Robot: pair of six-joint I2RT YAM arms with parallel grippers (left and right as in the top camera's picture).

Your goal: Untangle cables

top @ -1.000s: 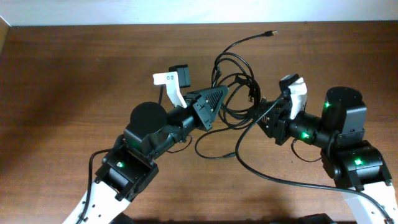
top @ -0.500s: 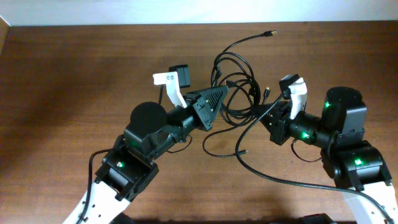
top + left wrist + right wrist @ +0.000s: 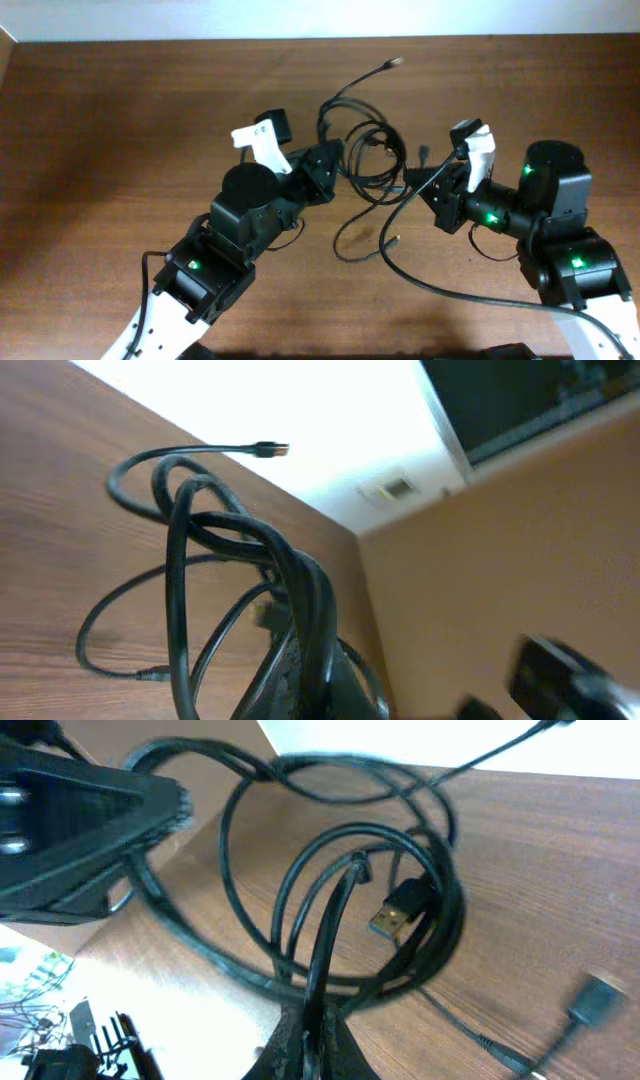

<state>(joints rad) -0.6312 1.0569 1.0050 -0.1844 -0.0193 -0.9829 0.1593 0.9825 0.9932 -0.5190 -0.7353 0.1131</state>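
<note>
Cables (image 3: 300, 575) between left claw (image 3: 335, 158), right claw (image 3: 411, 180) — both seemingly pinching.

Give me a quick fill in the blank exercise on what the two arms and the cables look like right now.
1. The left gripper is ___ on the cables.
2. The right gripper clamps them too, so ___ arms hold the bundle.
3. The cables are coloured ___.
4. The table under them is made of ___.

Missing words: shut; both; black; wood.

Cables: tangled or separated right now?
Tangled. The cables loop over and through each other in one clump; several plug ends stick out free.
</note>
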